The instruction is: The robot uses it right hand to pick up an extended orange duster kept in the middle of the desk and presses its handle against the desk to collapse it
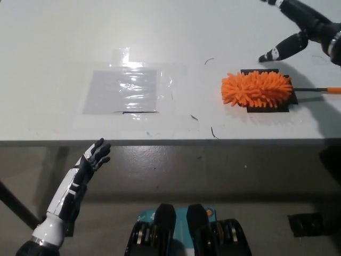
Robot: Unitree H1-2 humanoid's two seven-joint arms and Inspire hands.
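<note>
Approach step judged in hand: black right hand [306, 26], fingers spread and empty, is held above the fluffy orange duster [258, 89] lying on the white desk [53, 48]. Descent onto its fluffy head is called for. White left hand [88, 162], fingers apart, is rested below the desk edge.

White desk [64, 32], clear taped plastic sheet [125, 89], orange duster [258, 89] on black patch [266, 106]

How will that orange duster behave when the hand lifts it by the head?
The orange duster looks light: fluffy head, thin handle. Held by that head, the handle's far end would probably droop. Its soft fronds should squash rather than break, and lying flat it seems unlikely to roll.
</note>
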